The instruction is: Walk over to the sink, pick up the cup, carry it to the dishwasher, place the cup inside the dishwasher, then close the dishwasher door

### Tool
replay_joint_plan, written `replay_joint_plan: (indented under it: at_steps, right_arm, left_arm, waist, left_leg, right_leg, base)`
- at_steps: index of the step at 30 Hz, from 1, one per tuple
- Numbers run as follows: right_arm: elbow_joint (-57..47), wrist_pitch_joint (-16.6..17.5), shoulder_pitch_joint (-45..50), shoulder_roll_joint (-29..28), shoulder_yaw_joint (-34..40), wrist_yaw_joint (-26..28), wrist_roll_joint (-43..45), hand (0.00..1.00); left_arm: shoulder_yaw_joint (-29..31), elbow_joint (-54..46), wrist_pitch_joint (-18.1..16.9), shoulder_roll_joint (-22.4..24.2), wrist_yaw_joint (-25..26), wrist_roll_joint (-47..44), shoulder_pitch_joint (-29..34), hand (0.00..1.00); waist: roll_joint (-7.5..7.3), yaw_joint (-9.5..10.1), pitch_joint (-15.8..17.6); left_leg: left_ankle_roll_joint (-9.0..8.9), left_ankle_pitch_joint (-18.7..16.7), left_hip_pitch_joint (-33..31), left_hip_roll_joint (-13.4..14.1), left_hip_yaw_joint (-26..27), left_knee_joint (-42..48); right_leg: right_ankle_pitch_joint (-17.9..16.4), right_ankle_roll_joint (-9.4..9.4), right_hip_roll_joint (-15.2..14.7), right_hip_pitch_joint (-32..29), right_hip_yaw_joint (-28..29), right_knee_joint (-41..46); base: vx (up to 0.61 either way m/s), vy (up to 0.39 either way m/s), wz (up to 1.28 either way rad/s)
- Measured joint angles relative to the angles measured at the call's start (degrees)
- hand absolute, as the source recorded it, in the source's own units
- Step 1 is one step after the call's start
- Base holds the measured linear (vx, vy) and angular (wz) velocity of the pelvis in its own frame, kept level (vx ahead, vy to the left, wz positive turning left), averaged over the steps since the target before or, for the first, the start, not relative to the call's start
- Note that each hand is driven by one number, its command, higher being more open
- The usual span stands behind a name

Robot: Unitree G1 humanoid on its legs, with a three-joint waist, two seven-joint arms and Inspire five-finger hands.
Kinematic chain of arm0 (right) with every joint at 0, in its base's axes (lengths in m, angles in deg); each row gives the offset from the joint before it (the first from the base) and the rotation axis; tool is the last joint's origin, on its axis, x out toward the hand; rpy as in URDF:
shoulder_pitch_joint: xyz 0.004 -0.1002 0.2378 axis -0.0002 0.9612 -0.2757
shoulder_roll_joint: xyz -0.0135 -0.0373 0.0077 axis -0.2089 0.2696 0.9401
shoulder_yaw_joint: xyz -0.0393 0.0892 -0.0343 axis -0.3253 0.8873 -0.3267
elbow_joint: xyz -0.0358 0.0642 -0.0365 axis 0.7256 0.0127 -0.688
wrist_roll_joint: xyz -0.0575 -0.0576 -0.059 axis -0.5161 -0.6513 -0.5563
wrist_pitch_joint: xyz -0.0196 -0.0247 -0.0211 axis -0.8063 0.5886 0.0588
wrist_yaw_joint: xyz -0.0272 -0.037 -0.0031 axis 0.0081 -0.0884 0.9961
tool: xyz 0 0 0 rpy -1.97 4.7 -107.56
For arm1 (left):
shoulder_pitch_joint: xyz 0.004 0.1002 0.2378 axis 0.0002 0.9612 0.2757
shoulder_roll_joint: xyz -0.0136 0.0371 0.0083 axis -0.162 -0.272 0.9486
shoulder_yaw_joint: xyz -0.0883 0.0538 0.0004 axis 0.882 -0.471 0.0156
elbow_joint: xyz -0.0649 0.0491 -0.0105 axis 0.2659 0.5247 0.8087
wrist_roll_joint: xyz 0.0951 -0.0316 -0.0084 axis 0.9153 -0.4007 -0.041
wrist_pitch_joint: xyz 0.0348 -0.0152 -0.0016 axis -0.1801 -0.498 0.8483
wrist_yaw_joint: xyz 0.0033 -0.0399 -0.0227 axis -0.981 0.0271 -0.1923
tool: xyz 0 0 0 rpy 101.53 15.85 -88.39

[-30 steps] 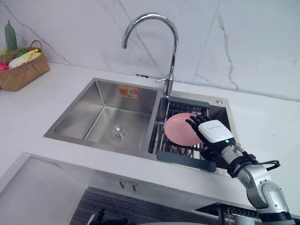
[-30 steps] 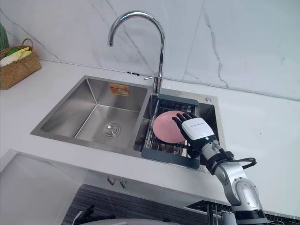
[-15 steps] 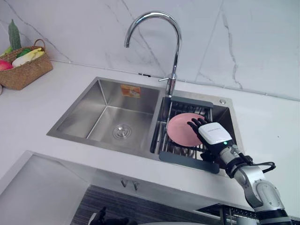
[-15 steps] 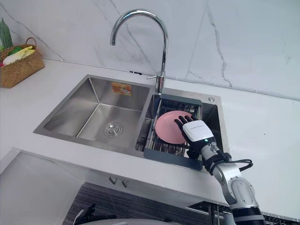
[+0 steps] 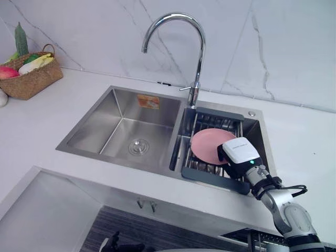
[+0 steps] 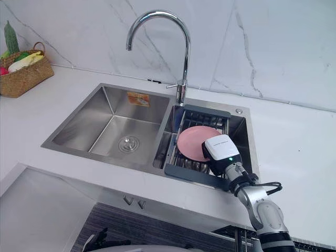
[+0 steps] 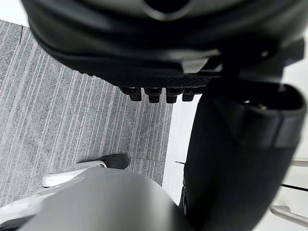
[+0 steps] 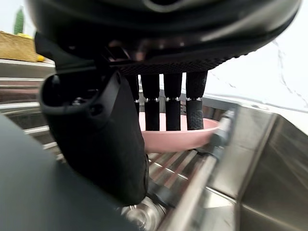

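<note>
Fingers point(image 8: 166, 108) of the right hand point(image 5: 240, 153) are straight and side by side, their tips inside the rim of a pink plate point(image 5: 207, 144); whether they touch it cannot be told. The thumb point(image 8: 103, 144) stands apart from them, and nothing is pinched between.

Far left: a wicker basket point(image 5: 31, 79) of vegetables sits on the white countertop point(image 5: 47, 121), close to the marble wall point(image 5: 283, 47). Next comes the steel sink point(image 5: 79, 147); its left basin has a round drain point(image 5: 138, 146) in the floor and an orange sticker point(image 5: 148, 101) on the back wall. A curved chrome faucet point(image 5: 199, 68) rises behind the divider between the two basins. The right basin holds a dark-framed drying rack point(image 5: 212, 177), and the plate lies on it, tilted. The right hand hangs over the near right part of the plate and rack, palm down. Beneath the thumb, under the rack, a rounded steel form shows, apparently the basin's drain, though I cannot be sure.

The left hand point(image 7: 240, 144) hangs over grey striped floor point(image 7: 72, 120); it is open.
</note>
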Motion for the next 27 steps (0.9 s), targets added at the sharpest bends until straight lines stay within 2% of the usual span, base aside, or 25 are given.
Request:
replay_joint_plan:
  at_steps: [4,9,19,27]
  right_arm:
    - [-0.44,0.04,0.00,0.00,0.16,-5.57,-0.50,0.00]
    - [-1.18,0.89,0.00,0.00,1.49,-9.35,-1.74,0.00]
    - [-6.78,3.60,0.00,0.01,2.83,-11.26,-0.74,0.00]
    - [-8.33,4.54,0.01,-0.06,4.86,-12.00,5.87,0.00]
  left_arm:
    - [0.00,-0.03,-0.02,0.02,0.06,-0.01,0.04,1.00]
    - [0.00,-0.03,-0.23,0.18,0.28,-0.01,0.05,1.00]
    - [-0.01,-0.04,-0.87,0.70,1.18,-0.05,0.09,1.00]
    - [-0.04,-0.02,-1.63,0.80,1.77,-0.21,0.20,1.00]
  waist:
    - [0.11,-0.15,0.07]
    - [0.38,-0.14,0.24]
    - [1.21,-0.27,0.83]
    - [1.46,-0.35,1.04]
  left_leg:
    - [0.00,0.00,0.01,0.00,0.02,0.03]
    - [0.00,-0.01,-0.09,0.01,-0.01,0.21]
    - [-0.04,-0.06,-0.10,0.12,-0.02,0.45]
    - [-0.16,-0.27,-0.09,0.20,0.18,0.65]
  right_leg:
    - [0.00,0.01,0.01,-0.01,0.10,0.00]
    - [0.01,0.01,0.01,-0.01,0.12,0.01]
    - [0.00,0.01,0.11,0.09,0.13,0.02]
    - [0.00,0.01,0.13,0.11,0.32,0.07]
  base:
    - [0.00,0.000,0.00]
    - [0.00,0.000,0.00]
    - [-0.01,0.000,0.00]
    - [0.00,0.000,0.00]
